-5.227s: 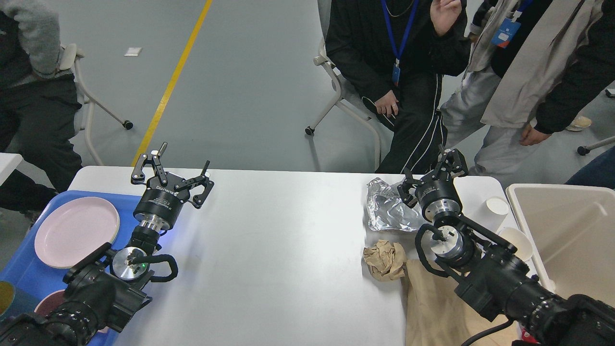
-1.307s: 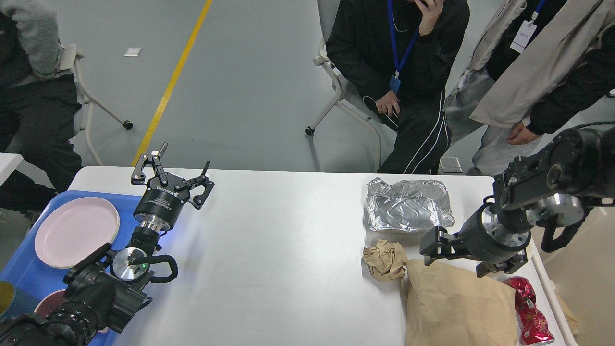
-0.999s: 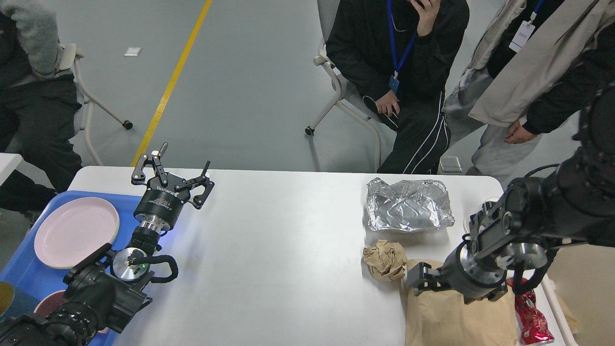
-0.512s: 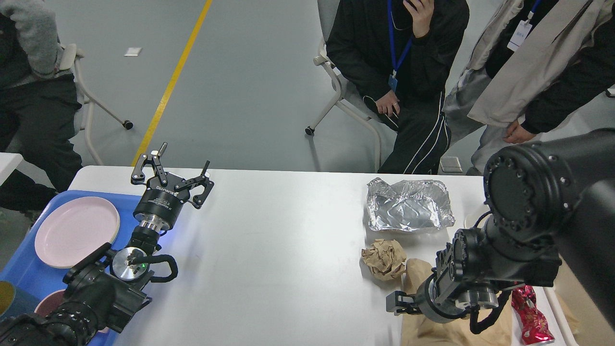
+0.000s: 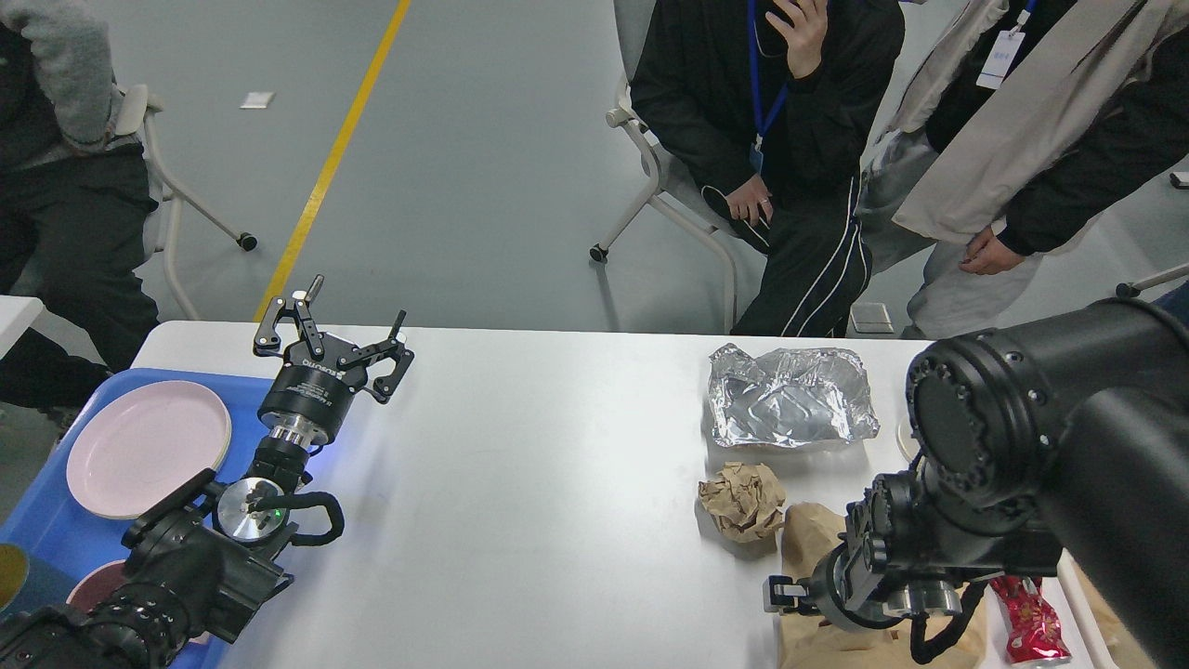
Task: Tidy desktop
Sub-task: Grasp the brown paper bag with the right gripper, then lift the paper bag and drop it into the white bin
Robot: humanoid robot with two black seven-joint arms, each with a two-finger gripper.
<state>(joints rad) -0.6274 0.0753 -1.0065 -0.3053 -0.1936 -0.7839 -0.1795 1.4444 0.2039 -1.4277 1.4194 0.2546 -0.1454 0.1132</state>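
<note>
A: Why is the right gripper (image 5: pixel 785 595) low at five o'clock?
B: Likely to take the bag (image 5: pixel 817 539); its jaws are too dark to tell.
A: And the left gripper (image 5: pixel 339 334)?
B: Idle at ten o'clock over the tabletop (image 5: pixel 539 483), jaws spread, empty.

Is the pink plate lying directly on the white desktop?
No. The pink plate sits in the blue tray at the left edge of the desktop.
</note>
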